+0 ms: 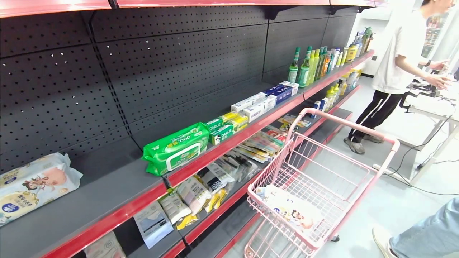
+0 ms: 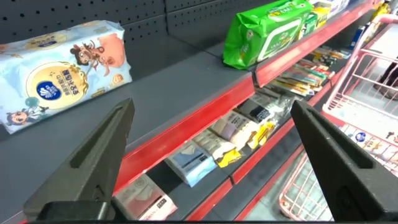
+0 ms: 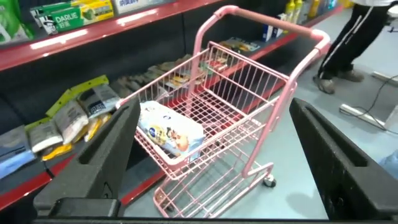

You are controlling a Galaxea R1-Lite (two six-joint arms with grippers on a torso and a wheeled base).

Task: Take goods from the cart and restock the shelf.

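You have the cart (image 1: 344, 123) on the floor just right of the shelf (image 1: 107, 186), with a soft pack (image 1: 290, 209) lying in its basket. Left of the cart, a wipes pack (image 1: 176, 148) lies on the shelf board, and a bigger pack (image 1: 34, 182) farther left. Beyond the cart, boxes (image 1: 224, 129) then bottles (image 1: 304, 68) line that board.

The cart (image 1: 345, 124) is pink-coated wire, smooth and slightly glossy. The shelf (image 1: 107, 186) is matt dark-grey sheet metal with a glossy red front edge. The green pack (image 1: 177, 147) and the pack in the cart (image 1: 290, 209) wear shiny, crinkled plastic film
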